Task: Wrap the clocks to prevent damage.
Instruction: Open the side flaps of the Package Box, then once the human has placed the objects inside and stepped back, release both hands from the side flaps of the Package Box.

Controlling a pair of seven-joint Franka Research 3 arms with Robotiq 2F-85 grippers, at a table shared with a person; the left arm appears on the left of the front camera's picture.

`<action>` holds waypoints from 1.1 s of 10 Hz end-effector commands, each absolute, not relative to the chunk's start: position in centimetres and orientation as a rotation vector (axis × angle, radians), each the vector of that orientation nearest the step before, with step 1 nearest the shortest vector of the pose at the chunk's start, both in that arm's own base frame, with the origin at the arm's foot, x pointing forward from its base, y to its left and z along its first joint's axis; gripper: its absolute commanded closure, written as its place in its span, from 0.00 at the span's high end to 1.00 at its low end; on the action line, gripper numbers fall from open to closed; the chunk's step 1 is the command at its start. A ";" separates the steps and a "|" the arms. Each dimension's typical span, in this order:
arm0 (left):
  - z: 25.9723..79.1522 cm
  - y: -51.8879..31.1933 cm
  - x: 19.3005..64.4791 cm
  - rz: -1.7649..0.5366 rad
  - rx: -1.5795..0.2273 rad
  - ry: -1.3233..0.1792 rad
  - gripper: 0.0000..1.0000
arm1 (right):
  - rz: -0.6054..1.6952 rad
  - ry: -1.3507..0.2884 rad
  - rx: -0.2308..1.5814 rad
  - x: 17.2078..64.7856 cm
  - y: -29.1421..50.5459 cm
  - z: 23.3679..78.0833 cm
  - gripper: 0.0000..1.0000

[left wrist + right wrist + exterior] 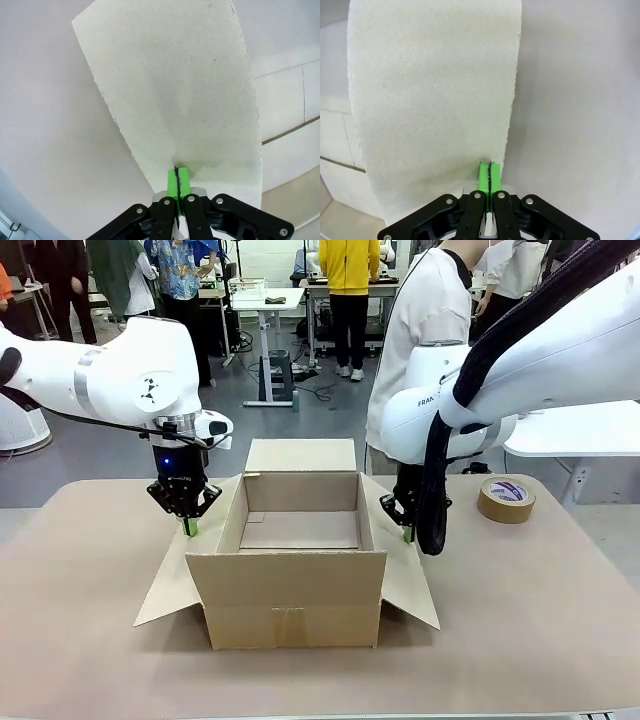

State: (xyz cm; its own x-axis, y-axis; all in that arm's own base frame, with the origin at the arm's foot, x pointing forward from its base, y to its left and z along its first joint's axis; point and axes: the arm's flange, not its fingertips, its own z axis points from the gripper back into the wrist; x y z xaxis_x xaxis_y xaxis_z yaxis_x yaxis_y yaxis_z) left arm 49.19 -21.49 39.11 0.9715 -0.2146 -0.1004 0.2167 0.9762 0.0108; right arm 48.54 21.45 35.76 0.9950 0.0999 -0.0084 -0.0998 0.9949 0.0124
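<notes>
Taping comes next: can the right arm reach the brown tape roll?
Probably yes: the brown tape roll lies on bare table near the right gripper, nothing between them, though its fingers are shut.

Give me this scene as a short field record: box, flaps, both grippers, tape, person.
box: cardboard, open on top, middle of table
side flaps: left flap and right flap splayed outward
left gripper: jaws shut, tips at left flap
right gripper: jaws shut, tips at right flap
tape roll: brown, flat on table, right of box
person: standing at far side
</notes>
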 end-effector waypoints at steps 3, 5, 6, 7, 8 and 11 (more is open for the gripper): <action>39.8 -22.0 49.4 -0.190 -0.020 0.024 0.00 | 0.100 0.009 0.012 48.5 21.5 35.8 0.01; 39.5 -21.8 49.5 -0.215 0.003 0.065 0.00 | 0.100 0.009 0.012 48.5 21.5 35.8 0.01; 39.5 -21.8 49.5 -0.215 0.003 0.065 0.00 | 0.100 0.009 0.012 48.5 21.5 35.8 0.01; 39.5 -21.8 49.5 -0.215 0.003 0.065 0.00 | 0.100 0.009 0.012 48.5 21.5 35.8 0.01; 39.5 -21.8 49.5 -0.215 0.003 0.065 0.00 | 0.100 0.009 0.012 48.5 21.5 35.8 0.01; 39.5 -21.8 49.5 -0.215 0.003 0.065 0.00 | 0.100 0.009 0.012 48.5 21.5 35.8 0.01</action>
State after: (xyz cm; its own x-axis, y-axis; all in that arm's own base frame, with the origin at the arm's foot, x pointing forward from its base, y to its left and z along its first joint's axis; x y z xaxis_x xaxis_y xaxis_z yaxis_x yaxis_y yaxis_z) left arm 49.59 -21.78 39.58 0.9761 -0.2102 -0.0555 0.2101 0.9776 -0.0089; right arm 48.54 21.43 35.79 0.9945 0.1045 -0.0085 -0.1044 0.9945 0.0119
